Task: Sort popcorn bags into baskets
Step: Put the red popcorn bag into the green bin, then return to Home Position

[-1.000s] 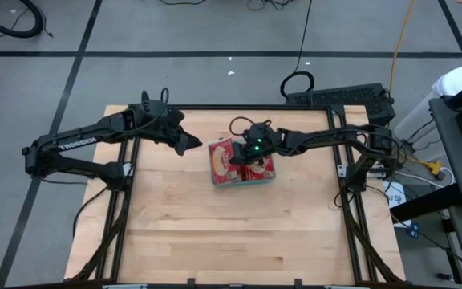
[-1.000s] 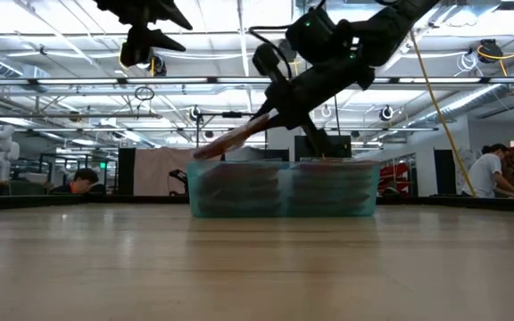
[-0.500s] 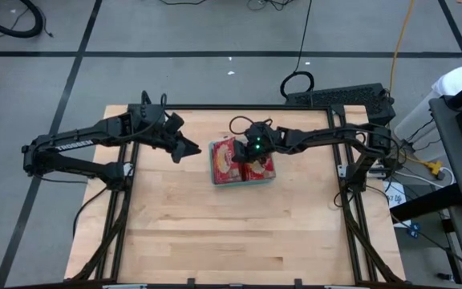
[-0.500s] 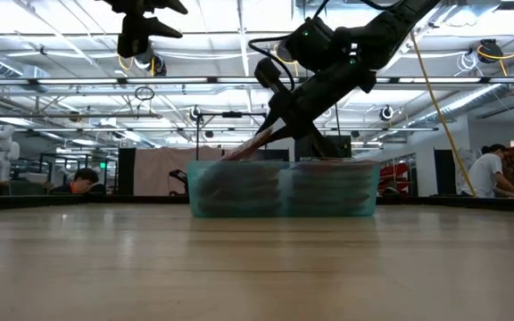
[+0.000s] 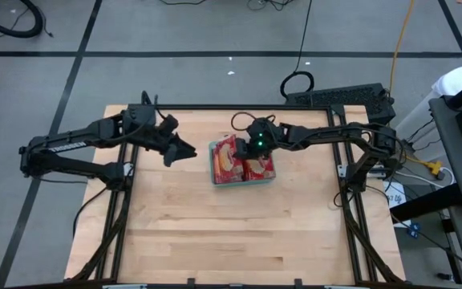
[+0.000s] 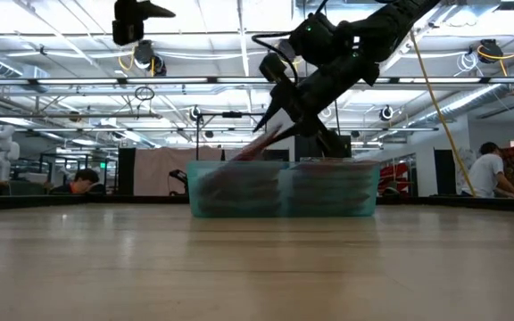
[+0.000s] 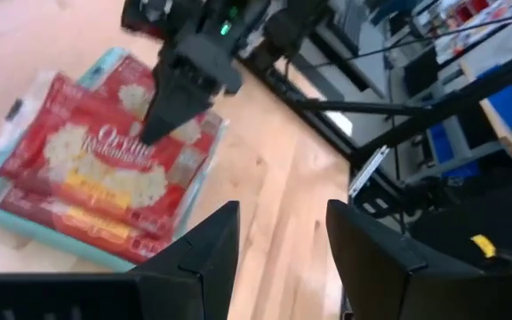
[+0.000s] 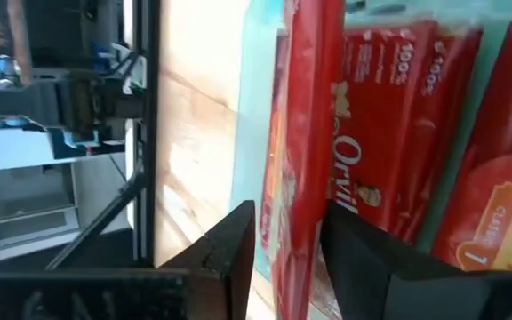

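Note:
The teal tray (image 5: 243, 183) sits on the far middle of the table and holds several red popcorn bags (image 5: 257, 167), stacked flat; its wall (image 6: 328, 192) fronts the low view. My right gripper (image 5: 244, 151) hangs over the tray's far left part, part open around one more red bag (image 6: 248, 150) with its cream picture face up (image 7: 105, 151). My left gripper (image 5: 186, 150) hovers left of the tray, high above the table (image 6: 141, 9). It is open and empty (image 7: 278, 213). My right gripper (image 8: 287, 222) has the red bag between its two parted fingers at one end (image 7: 140, 140); that end runs edge-on between the fingers (image 8: 302, 200). The fingers slant down from above and from the table's right. The bag slopes down to the left, its lower end on the bags in the tray.
A black device (image 5: 339, 98) lies off the table's far right corner, and dark frame rails (image 5: 127, 201) run along both sides. The near half of the table (image 5: 239, 241) is bare wood. People (image 6: 487, 169) are in the room behind.
My right gripper has drawn back a little toward the far right and has partly opened around the bag. The bag's free end, which stuck out past the tray's left rim, now lies inside the tray. My left gripper has moved up and toward the table's left edge, away from the tray.

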Robot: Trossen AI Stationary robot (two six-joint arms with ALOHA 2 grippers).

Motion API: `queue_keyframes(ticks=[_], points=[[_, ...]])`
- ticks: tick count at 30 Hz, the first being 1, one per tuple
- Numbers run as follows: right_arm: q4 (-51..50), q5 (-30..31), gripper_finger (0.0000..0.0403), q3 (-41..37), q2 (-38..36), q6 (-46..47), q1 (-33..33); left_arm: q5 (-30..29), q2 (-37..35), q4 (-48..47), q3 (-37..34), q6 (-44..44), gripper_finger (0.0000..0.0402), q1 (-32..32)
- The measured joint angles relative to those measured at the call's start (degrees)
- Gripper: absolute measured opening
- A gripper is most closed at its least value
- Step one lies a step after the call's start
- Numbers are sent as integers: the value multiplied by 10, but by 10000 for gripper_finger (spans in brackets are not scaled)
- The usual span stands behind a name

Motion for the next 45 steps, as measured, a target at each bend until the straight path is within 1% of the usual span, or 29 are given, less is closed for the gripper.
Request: queue_keyframes(ticks=[9, 13, 17, 19, 22, 24, 25, 27, 29, 35, 37, 39, 42, 45], points=[[-8, 1, 118, 1, 17, 1, 3, -31, -48, -3, 0, 0, 172, -22], [-7, 3, 119, 1, 4, -1, -4, -37, -59, -12, 0, 0, 172, -37], [3, 25, 119, 1, -25, -37, -9, -53, -60, -20, 0, 8, 172, -48], [21, 32, 119, 1, -48, -65, -8, -57, -58, -20, 0, 37, 172, -49], [47, 38, 119, 1, -82, -140, -8, -74, -51, -19, 0, 127, 172, -48], [51, 39, 119, 1, -106, -195, -8, -103, -50, -16, 0, 184, 172, -44], [54, 41, 118, 1, -117, -218, -8, -121, -50, -8, 0, 197, 172, -42], [55, 45, 115, -1, -141, -263, -8, -154, -50, 4, 0, 202, 172, -38], [55, 45, 107, -4, -160, -307, -8, -171, -49, 9, 0, 203, 172, -31], [53, 46, 73, -17, -216, -441, -13, -166, -49, 16, 0, 217, 169, -23], [54, 46, 57, -22, -236, -482, -14, -165, -50, 17, 0, 207, 157, -23], [54, 46, 38, -30, -256, -507, -14, -165, -52, 19, 0, 201, 134, -23], [54, 50, 8, -46, -286, -521, -15, -165, -52, 21, 0, 198, 84, -26], [53, 63, 6, -74, -320, -549, -16, -168, -52, 0, 0, 200, 22, -29]])
